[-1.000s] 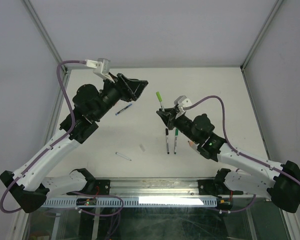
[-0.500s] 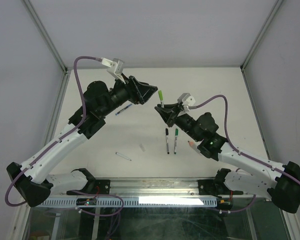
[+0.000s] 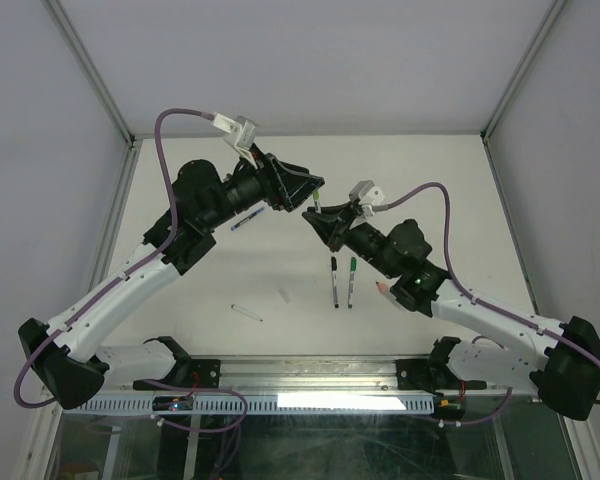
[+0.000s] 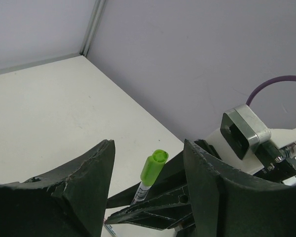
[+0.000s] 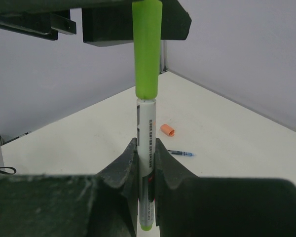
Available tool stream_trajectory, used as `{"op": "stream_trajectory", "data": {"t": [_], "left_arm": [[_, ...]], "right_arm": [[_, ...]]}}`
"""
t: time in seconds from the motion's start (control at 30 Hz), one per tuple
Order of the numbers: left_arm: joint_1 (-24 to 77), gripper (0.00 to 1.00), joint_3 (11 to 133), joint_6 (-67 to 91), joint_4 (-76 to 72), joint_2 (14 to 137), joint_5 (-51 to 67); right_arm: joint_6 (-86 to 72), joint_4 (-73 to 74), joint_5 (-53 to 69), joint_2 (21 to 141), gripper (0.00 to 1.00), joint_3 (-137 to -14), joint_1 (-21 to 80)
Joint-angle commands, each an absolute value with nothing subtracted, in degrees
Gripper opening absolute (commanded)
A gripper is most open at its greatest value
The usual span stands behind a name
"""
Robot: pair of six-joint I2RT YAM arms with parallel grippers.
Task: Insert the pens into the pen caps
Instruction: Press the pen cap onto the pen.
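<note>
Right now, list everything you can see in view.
capped pen: 1, white, light green cap, upright in right claw, cap between left claw jaws
paired pens: 2, one black-capped, one dark-green-capped, side by side mid-table
blue pen: 1, dark blue, table left of the claws
white pen: 1, white, near-left table
clear piece: 1, small, right of white pen, unidentifiable
orange cap: 1, table near blue pen
orange-tipped pen: 1, right of paired pens
table: 1, white
arms: 2, black and white
left claw: open
right claw: shut on capped pen
</note>
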State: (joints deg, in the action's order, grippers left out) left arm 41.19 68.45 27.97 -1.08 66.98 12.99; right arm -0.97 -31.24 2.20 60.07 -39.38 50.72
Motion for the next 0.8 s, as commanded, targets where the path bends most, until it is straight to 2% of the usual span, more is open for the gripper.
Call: {"op": "stream_trajectory", "data": {"t": [0.0, 0.13, 0.3, 0.53, 0.63, 0.77], "left_arm": [[41.1, 0.57, 70.8, 27.2, -4.9, 66.6, 14.9], [41.1, 0.52, 70.6, 27.2, -4.8, 67.1, 14.9], [41.1, 0.4, 70.6, 26.9, -4.8, 67.6, 15.0], [41.1, 0.14, 70.6, 26.0, -4.5, 68.0, 15.1], [41.1, 0.0, 70.6, 25.8, -4.0, 68.1, 15.2], [41.1, 0.0, 71.3, 25.4, -2.6, 68.6, 15.8]], "right_arm": [[-2.7, -32.7, 2.6, 60.3, 0.0, -43.0, 50.5], [-3.6, -31.8, 2.6, 60.7, 0.0, -44.0, 50.5], [-4.4, -30.6, 3.1, 61.0, 0.0, -44.9, 50.5], [-5.6, -26.0, 3.0, 61.2, 0.0, -47.1, 50.6], [-8.6, -22.4, 1.4, 61.6, 0.0, -49.4, 50.5], [-15.1, -16.6, -2.4, 62.9, 0.0, -53.8, 50.5]]}}
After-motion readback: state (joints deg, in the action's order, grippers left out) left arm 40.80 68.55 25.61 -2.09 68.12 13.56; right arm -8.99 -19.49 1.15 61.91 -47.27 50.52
